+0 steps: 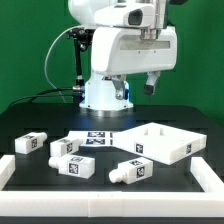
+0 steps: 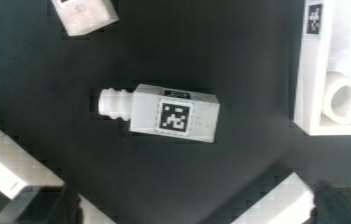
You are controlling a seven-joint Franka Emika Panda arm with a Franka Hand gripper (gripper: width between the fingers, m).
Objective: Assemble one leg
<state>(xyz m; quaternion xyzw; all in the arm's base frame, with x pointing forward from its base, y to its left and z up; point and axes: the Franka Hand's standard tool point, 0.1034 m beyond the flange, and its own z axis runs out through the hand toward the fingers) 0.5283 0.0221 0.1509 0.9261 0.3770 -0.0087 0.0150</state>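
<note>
Several white legs with tag markers lie on the black table: one (image 1: 30, 143) at the exterior view's left, one (image 1: 65, 148) beside it, one (image 1: 76, 166) in front and one (image 1: 131, 170) near the middle front. My gripper (image 1: 151, 83) hangs high above the table, touching nothing. In the wrist view one leg (image 2: 168, 109) lies flat below the gripper (image 2: 181, 203), its round peg (image 2: 110, 100) sticking out sideways. The fingers (image 2: 26, 205) stand far apart at the frame edges, open and empty. Another leg (image 2: 87, 14) shows partly.
The large white tray-shaped part (image 1: 187, 146) lies at the exterior view's right and shows in the wrist view (image 2: 307, 75). The marker board (image 1: 96, 138) lies flat behind the legs. A white rim (image 1: 110, 192) borders the table's front and sides.
</note>
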